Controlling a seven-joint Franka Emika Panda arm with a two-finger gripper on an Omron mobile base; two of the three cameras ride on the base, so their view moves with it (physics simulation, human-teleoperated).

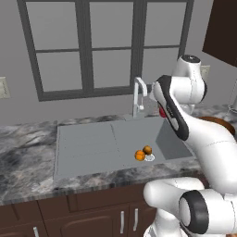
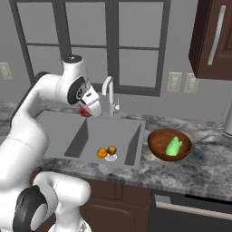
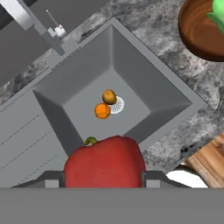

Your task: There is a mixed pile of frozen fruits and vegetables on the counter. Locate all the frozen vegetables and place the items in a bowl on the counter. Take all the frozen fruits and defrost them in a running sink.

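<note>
1. Drainboard (image 1: pixel 83 146): ribbed, forming the left part of the sink (image 1: pixel 176 146), set into the grey marbled counter (image 1: pixel 28 148)
2. Basin: two balls lie on its floor beside the round drain (image 1: pixel 150 157). The bright orange ball (image 1: pixel 139 155) touches or nearly touches the brownish ball (image 1: pixel 147 149); the hand view shows the same pair at the drain
3. Tap (image 1: pixel 138 95): pale gooseneck standing at the back rim of the sink, below the window (image 1: pixel 106 46)
4. Gripper (image 3: pixel 104 181): poised high above the sink, near the tap. Its jaws are closed against both sides of a red pepper (image 3: pixel 105 164) with a green stem, which is held well clear of the basin. In the right base view the pepper (image 2: pixel 83 112) shows as a red patch under the hand
5. Bowl (image 2: pixel 156 140): reddish-brown, standing on the counter just right of the sink. The green pointed piece (image 2: pixel 173 146) lies inside it
6. Floor (image 3: pixel 210 162): a wooden corner seen in the hand view, beyond the counter's front edge, with a white round item partly visible beside it; its nature cannot be told
</note>
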